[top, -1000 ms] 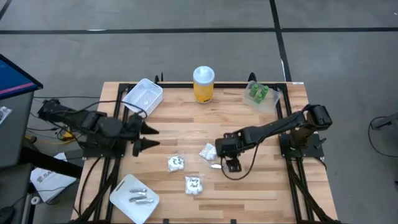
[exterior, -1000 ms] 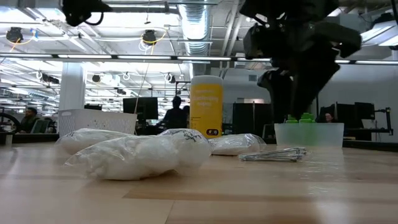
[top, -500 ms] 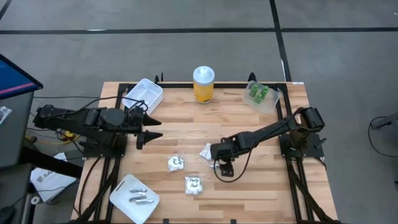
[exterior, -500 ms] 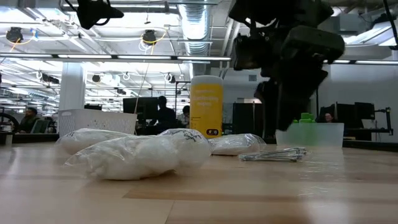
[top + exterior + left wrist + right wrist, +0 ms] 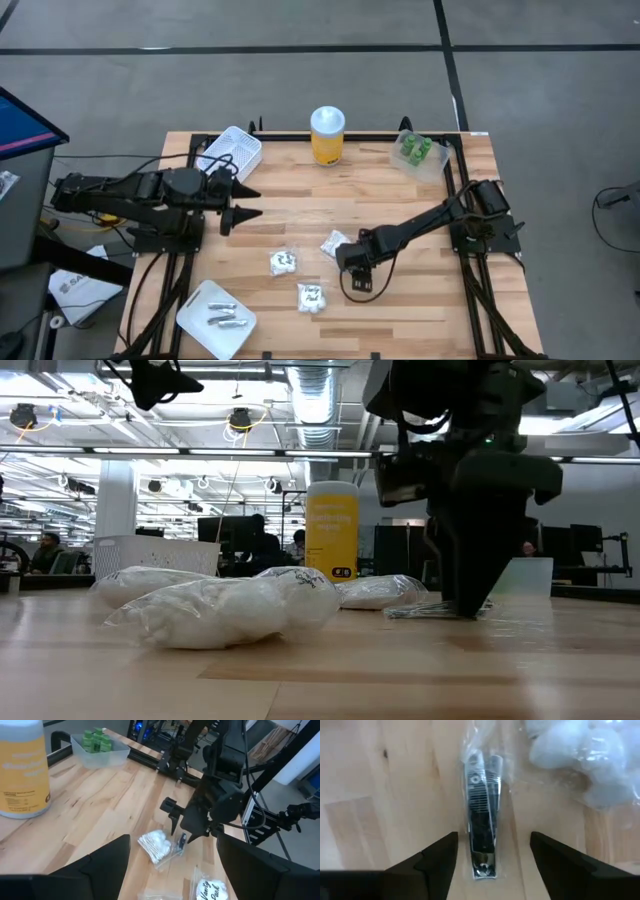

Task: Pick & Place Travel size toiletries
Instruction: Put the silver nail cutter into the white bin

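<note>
The right gripper (image 5: 357,270) is low over the wooden counter (image 5: 400,210), near its middle, with its fingers (image 5: 437,857) spread wide on either side of a silvery nail clipper (image 5: 480,827) sealed in a clear wrapper. In the right wrist view the clipper lies flat between the two fingers, touched by neither. In the low view the gripper's dark body hides part of the clipper, leaving the rest visible.

Just beside the clipper lies a white packet (image 5: 333,243) of cotton balls; two more white packets with dark print (image 5: 283,262) (image 5: 311,297) lie nearer the front edge. The print on one reads "Vanity Pack".

The left gripper (image 5: 243,201) hangs open over the counter's left side, holding nothing.

A white tray (image 5: 190,322) at the front left corner holds slim silvery items (image 5: 222,315), partly hard to separate. A clear tub (image 5: 437,160) at the back right holds green round pieces (image 5: 412,148). A yellow jar (image 5: 327,137) stands at the back middle beside a white mesh tray (image 5: 230,152).
</note>
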Robot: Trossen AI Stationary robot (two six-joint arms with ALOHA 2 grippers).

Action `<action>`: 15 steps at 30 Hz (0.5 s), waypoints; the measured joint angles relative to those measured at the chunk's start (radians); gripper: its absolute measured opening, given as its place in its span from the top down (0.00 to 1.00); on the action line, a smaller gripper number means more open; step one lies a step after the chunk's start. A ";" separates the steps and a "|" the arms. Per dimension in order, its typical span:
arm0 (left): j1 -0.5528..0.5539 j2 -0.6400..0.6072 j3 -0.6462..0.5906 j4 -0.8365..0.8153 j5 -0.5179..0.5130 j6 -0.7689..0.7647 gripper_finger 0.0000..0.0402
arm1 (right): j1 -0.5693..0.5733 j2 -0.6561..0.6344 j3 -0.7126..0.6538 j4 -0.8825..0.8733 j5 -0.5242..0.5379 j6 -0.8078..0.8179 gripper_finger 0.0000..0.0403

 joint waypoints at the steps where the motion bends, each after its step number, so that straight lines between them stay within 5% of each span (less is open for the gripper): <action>1: 0.004 0.000 0.000 0.000 0.000 0.000 0.27 | 0.000 0.000 0.000 -0.004 0.006 0.001 0.41; 9: 0.016 0.000 0.000 0.011 -0.001 0.000 0.27 | -0.022 -0.001 -0.003 -0.026 -0.022 -0.012 0.89; 15: 0.016 0.000 0.000 0.030 -0.004 0.000 0.27 | -0.038 -0.050 -0.016 -0.037 -0.093 -0.091 0.88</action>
